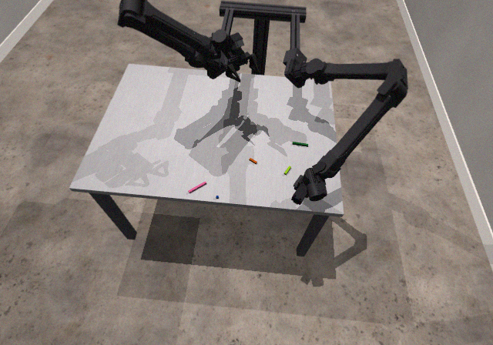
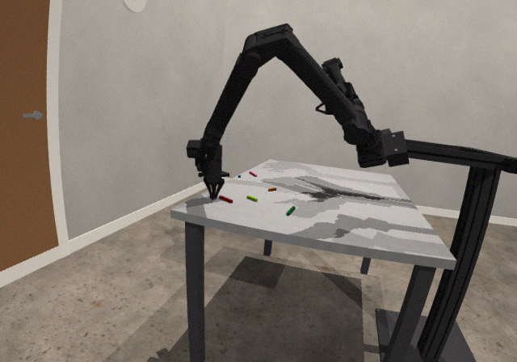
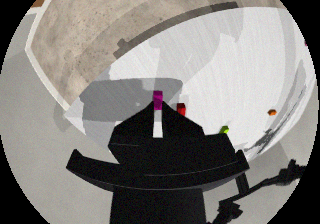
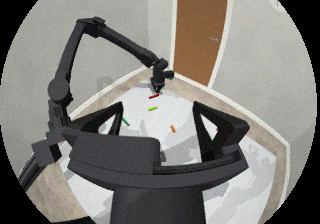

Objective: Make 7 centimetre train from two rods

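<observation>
While the left gripper (image 1: pixel 308 188) (image 2: pixel 213 197) (image 3: pixel 157 105) (image 4: pixel 157 92) is low over the white table (image 1: pixel 151 90) (image 2: pixel 334 237) (image 3: pixel 240 59) (image 4: pixel 140 98), near one corner, its fingers are clamped on the magenta rod (image 3: pixel 158 100), visible at the tips in the left wrist view. The red rod (image 2: pixel 225 199) (image 3: pixel 181 109) (image 4: pixel 154 96) lies just beside these fingers. Nearby lies the lime rod (image 1: pixel 287 170) (image 2: pixel 251 198) (image 3: pixel 224 129) (image 4: pixel 153 108), flat and apart from the magenta one; the red rod lies between it and the left gripper. The orange rod (image 1: pixel 253 160) (image 2: pixel 272 189) (image 3: pixel 272 112) (image 4: pixel 173 129) and the green rod (image 1: pixel 300 144) (image 2: pixel 290 210) (image 4: pixel 125 121) rest separately. Near the table's long edge, the blue rod (image 1: pixel 217 196) (image 2: pixel 239 176) lies near the pink rod (image 1: pixel 197 186) (image 2: pixel 253 174). The right gripper (image 1: pixel 247 75) (image 2: pixel 321 107) (image 4: pixel 157 105) is raised at the stand's side of the table, its fingers wide apart with nothing between them. Whether the magenta rod touches the tabletop cannot be determined.
</observation>
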Tool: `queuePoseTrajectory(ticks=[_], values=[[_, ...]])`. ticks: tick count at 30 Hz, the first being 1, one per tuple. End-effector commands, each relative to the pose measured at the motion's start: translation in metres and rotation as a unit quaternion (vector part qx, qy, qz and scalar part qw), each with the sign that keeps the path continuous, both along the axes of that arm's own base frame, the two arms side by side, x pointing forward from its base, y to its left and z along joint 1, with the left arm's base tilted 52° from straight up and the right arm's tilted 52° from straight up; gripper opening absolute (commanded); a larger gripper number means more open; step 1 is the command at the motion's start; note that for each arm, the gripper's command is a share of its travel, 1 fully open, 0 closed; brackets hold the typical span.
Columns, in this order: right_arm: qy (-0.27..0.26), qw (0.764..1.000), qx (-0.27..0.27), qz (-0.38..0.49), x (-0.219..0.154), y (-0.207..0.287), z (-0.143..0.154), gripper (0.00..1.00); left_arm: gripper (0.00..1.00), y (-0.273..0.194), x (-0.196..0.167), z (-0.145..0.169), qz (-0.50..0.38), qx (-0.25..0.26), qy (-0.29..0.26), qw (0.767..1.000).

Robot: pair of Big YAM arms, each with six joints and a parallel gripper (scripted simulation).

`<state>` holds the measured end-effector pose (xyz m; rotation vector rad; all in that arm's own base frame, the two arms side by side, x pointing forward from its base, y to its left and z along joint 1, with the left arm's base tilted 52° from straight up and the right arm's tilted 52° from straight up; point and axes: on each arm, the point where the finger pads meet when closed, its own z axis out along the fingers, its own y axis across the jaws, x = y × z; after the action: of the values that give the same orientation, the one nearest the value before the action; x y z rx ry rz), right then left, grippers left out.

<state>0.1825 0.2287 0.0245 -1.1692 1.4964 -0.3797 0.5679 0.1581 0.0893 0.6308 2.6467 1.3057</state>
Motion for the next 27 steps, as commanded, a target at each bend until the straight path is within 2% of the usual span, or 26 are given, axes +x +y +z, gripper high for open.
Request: queuePoseTrajectory(ticks=[1, 7, 11, 22, 24, 27], values=[[-0.004, 1.0, 0.005, 0.017, -0.004, 0.008, 0.003, 1.0, 0.03, -0.043, -0.004, 0.041, -0.014, -0.005, -0.024, 1.0], [-0.004, 1.0, 0.005, 0.017, -0.004, 0.008, 0.003, 1.0, 0.03, -0.046, -0.004, 0.044, -0.014, -0.005, -0.028, 1.0], [-0.001, 1.0, 0.007, 0.013, -0.004, 0.007, 0.002, 1.0, 0.03, -0.047, -0.014, 0.034, -0.018, -0.004, -0.037, 0.999], [0.005, 1.0, 0.016, 0.006, -0.004, 0.005, 0.003, 1.0, 0.03, -0.05, -0.092, -0.019, -0.032, -0.005, -0.072, 0.997], [0.005, 1.0, 0.016, 0.006, -0.004, 0.005, 0.003, 1.0, 0.03, -0.05, -0.092, -0.019, -0.032, -0.005, -0.072, 0.997], [0.006, 1.0, 0.016, 0.007, -0.005, 0.006, 0.002, 1.0, 0.03, -0.051, -0.114, -0.03, -0.035, -0.006, -0.08, 0.996]])
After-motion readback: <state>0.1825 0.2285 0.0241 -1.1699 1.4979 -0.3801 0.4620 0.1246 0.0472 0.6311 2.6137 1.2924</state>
